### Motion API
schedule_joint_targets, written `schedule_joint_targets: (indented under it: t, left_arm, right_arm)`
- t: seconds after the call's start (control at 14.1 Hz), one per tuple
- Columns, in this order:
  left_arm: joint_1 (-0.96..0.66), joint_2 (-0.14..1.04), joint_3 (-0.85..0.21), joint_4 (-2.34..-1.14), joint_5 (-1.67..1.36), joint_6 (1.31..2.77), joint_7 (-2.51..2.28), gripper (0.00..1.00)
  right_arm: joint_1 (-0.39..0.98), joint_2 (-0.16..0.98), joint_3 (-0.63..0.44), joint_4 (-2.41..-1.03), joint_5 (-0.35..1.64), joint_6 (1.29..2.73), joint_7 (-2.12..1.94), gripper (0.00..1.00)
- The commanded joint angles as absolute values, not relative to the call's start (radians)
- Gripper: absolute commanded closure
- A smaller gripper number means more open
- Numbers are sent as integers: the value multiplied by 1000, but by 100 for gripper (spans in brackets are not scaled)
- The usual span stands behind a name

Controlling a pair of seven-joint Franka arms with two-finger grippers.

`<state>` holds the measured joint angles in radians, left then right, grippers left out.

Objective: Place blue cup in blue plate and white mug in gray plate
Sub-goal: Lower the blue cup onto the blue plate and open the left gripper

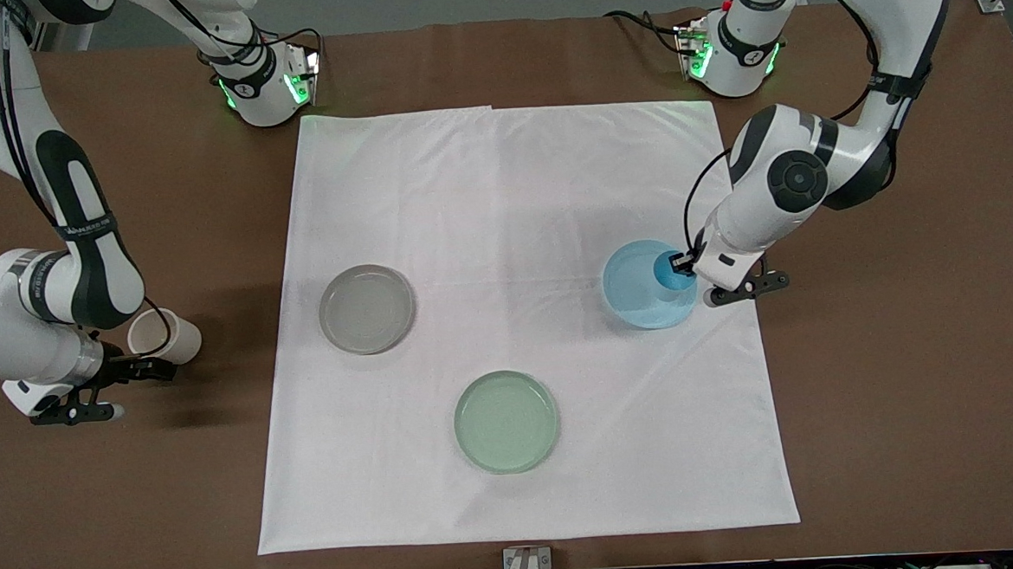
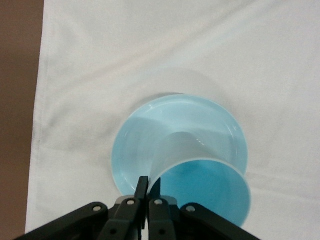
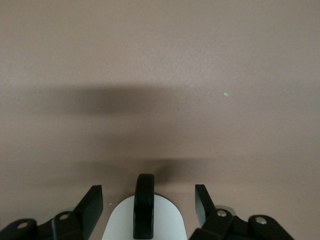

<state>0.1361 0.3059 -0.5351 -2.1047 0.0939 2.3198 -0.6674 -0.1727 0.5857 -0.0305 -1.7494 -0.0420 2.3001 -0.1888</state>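
The blue cup (image 1: 672, 271) hangs tilted over the blue plate (image 1: 637, 293), at the rim toward the left arm's end. My left gripper (image 1: 688, 262) is shut on the cup's rim, one finger inside and one outside (image 2: 148, 187); the cup (image 2: 200, 175) and the plate (image 2: 145, 135) are in the left wrist view. The white mug (image 1: 167, 335) sits on the bare brown table off the cloth, at the right arm's end. My right gripper (image 1: 148, 369) is open around it (image 3: 147, 192); the mug (image 3: 117, 225) stands between the fingers without touching. The gray plate (image 1: 366, 309) is empty.
A pale green plate (image 1: 506, 421) lies on the white cloth (image 1: 510, 189), nearer the front camera than the gray and blue plates. The brown table (image 1: 908, 341) runs round the cloth.
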Motion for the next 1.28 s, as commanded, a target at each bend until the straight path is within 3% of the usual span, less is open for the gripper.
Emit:
schedule_joint_targets:
  t: [0.0, 0.07, 0.14, 0.43, 0.78, 1.21]
  left_arm:
    - [124, 356, -535, -2097, 179, 2341, -762, 99]
    - [124, 368, -535, -2092, 198, 2341, -793, 94]
    - [123, 374, -535, -2089, 198, 2341, -813, 83]
    - [120, 371, -535, -2066, 198, 2326, -841, 0]
    - [138, 345, -528, -1861, 201, 2114, -780, 0]
    - [225, 341, -526, -1617, 218, 1907, -447, 0]
  right_arm:
    - [-189, 580, -17, -1775, -43, 2309, -209, 40]
    - [-189, 580, -17, -1776, -43, 2310, -209, 43]
    - [-189, 580, -17, -1779, -43, 2309, -210, 47]
    - [-187, 580, -17, -1784, -43, 2309, -222, 66]
    - [-186, 577, -17, -1782, -43, 2306, -227, 87]
    - [-161, 519, -15, -1778, -43, 2231, -236, 92]
